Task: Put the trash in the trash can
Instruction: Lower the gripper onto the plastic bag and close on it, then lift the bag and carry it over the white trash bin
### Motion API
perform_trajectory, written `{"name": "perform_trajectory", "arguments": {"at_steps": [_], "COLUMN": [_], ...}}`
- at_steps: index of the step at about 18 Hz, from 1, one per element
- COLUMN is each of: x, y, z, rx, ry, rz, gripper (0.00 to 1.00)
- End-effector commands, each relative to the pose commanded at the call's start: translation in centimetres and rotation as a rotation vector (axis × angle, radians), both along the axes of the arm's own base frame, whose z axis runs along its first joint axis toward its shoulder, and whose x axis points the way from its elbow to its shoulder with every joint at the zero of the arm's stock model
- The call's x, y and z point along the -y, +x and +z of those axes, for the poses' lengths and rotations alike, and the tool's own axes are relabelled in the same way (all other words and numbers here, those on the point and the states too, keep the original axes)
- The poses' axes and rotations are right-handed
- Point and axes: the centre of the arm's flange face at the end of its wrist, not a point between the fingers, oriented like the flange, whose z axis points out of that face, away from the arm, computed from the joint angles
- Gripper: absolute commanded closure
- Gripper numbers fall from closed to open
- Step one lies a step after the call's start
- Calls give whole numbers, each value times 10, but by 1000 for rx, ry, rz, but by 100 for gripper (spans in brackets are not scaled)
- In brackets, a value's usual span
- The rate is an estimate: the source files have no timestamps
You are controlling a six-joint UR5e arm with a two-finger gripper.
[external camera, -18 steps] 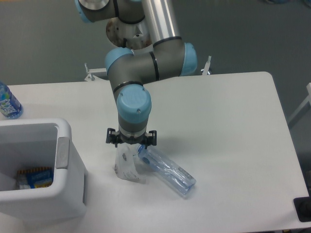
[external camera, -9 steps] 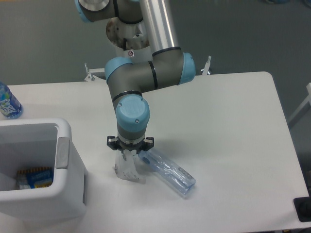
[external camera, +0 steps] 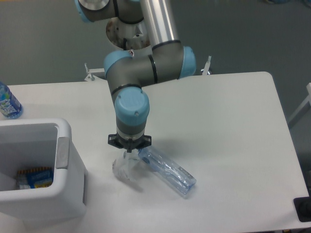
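The crumpled white wrapper (external camera: 123,168) sits just left of the clear bluish plastic bottle (external camera: 167,170), which lies on its side on the white table. My gripper (external camera: 129,154) points straight down onto the wrapper's top, its fingers drawn close together and pinching it. The wrapper looks bunched up under the fingers; whether it still touches the table I cannot tell. The bottle's neck end lies right beside the fingers. The white trash can (external camera: 64,133) with its grey side panel stands at the front left, a short way left of the gripper.
A bottle with a bright blue label (external camera: 8,102) stands at the table's far left edge. Inside the bin lies a blue and orange packet (external camera: 34,176). A black object (external camera: 303,208) sits at the front right corner.
The finger mounts drew inward, shutting on the wrapper. The wrapper went from a tall upright sheet to a smaller bunched shape. The bottle stayed put.
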Motion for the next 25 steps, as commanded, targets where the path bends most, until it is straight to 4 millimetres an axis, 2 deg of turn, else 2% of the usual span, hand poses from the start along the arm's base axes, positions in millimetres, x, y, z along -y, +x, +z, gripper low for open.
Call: {"name": "perform_trajectory", "arguments": {"at_steps": [5, 8, 10, 12, 14, 16, 17, 18, 21, 25], "x": [-2, 7, 18, 21, 19, 27, 29, 24, 0, -27], "y": [-48, -75, -82, -87, -83, -65, -60, -53, -12, 38], "z": [97, 156, 199, 226, 241, 266, 269, 269, 271, 260], "rx": [-10, 5, 21, 50, 70, 53, 52, 60, 103, 146], "ry": [233, 367, 463, 531, 561, 587, 592, 594, 602, 579], "rz": [100, 206, 251, 285, 312, 307, 303, 289, 217, 143], "gripper": [100, 100, 100, 100, 100, 100, 100, 100, 100, 100]}}
